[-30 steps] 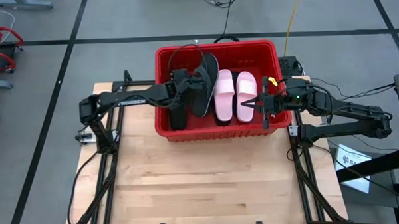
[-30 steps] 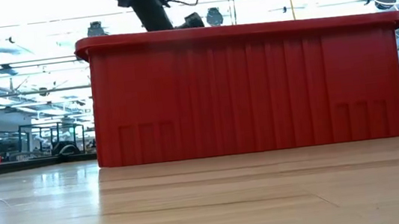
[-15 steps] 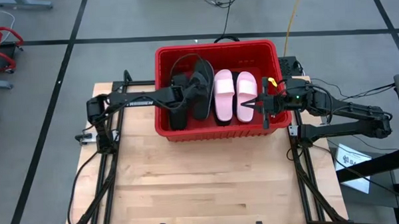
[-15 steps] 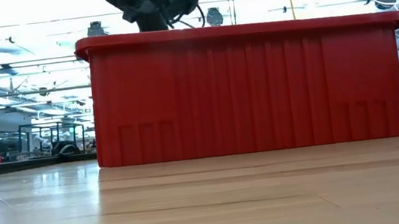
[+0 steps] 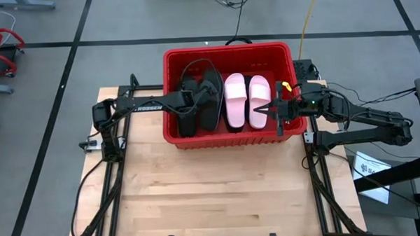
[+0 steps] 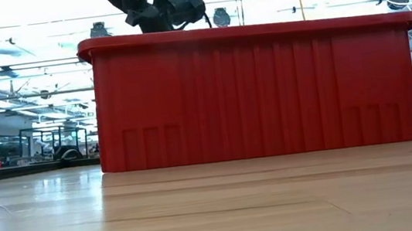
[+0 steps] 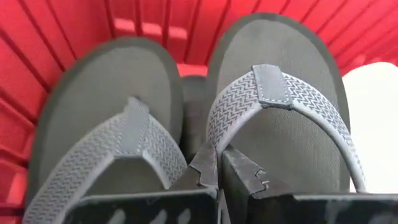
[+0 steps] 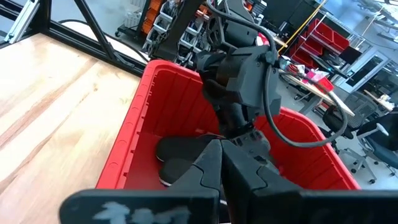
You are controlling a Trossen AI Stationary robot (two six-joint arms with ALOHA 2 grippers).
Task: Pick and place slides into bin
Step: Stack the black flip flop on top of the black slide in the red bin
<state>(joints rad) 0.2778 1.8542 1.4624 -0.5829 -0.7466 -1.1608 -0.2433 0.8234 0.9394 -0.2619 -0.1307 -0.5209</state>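
The red bin [image 5: 229, 53] stands at the table's far middle, and its wall fills the low view [image 6: 250, 95]. Inside lie two pink slides [image 5: 236, 99] [image 5: 258, 95] and, left of them, two black thong slides [image 7: 106, 118] [image 7: 280, 124] side by side. My left gripper [image 7: 219, 171] reaches into the bin from the left [image 5: 197, 97], shut at the right-hand black slide's strap. My right gripper [image 5: 255, 111] hangs shut over the bin's right part, beside the pink slides, touching nothing. My left gripper is shut on the black slide's strap, at the lower end of one side limb [image 7: 211, 140] near the sole's edge. The fingers slant down from the table's left. They themselves cover the exact place of contact. The slide lies along the bin beside the other black slide.
A black cable loop [image 5: 194, 62] arches over the bin's left part. The bare wooden tabletop [image 5: 220, 195] stretches from the bin to the near edge. Black frame rails [image 5: 117, 177] [image 5: 317, 177] run along both sides of the table.
My left gripper has gone down into the bin and tipped further downward, staying shut. The black slide it holds came down with it. Its far end, which stood higher and leaned toward the pink slides, now lies lower beside the other black slide.
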